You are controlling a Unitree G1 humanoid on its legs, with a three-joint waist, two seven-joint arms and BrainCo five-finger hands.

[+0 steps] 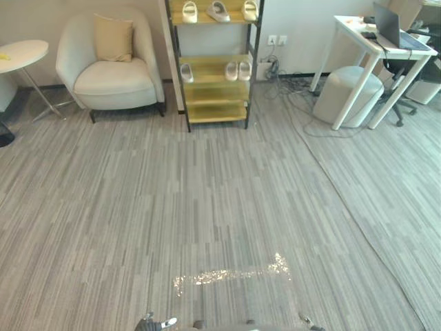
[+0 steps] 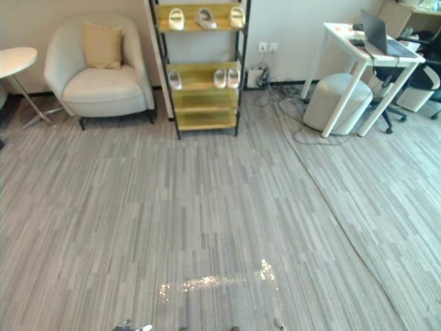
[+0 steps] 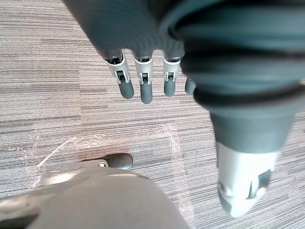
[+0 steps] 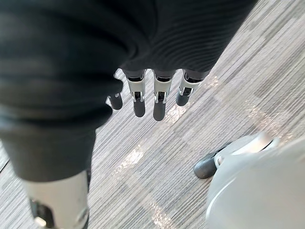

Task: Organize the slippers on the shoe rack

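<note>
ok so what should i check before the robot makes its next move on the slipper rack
1. left robot hand free: ok, fingers straight, holding nothing.
2. right robot hand free: ok, fingers straight, holding nothing.
3. shoe rack within reach: not ok, it stands far off across the carpet, by the wall.
4. upper shelf tidy: not ok, three slippers, the middle slipper askew.
5. second shelf tidy: not ok, a lone slipper at the left, apart from the pair at the right.

There are six slippers [image 1: 218,10], one shoe rack [image 1: 213,93], one armchair [image 1: 110,77], one cushion [image 1: 114,38], one desk [image 1: 360,36] and one laptop [image 1: 391,26].
</note>
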